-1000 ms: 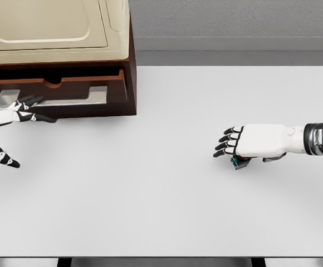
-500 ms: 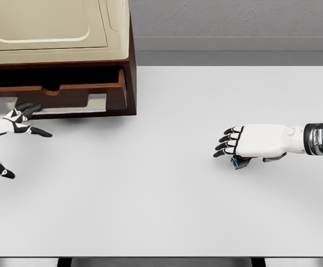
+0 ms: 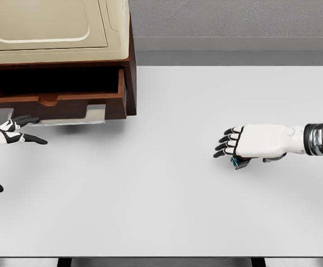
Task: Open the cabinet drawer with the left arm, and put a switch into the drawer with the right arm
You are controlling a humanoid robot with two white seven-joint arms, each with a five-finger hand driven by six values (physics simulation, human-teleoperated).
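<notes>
Item: drawer (image 3: 55, 92), upper left of the frame, pulled partly out of the cabinet (image 3: 129, 67), interior dark and bare. Left robot hand (image 3: 11, 133), far left edge, fingers spread, fingertips at the drawer's metal handle (image 3: 50, 118); you draw straight out, level, without twisting. Item: switch (image 3: 239, 162), right of centre on the desk (image 3: 167, 211), small dark block under the right robot hand (image 3: 245, 144), which curls over it; whether you grip it firmly cannot be told.
</notes>
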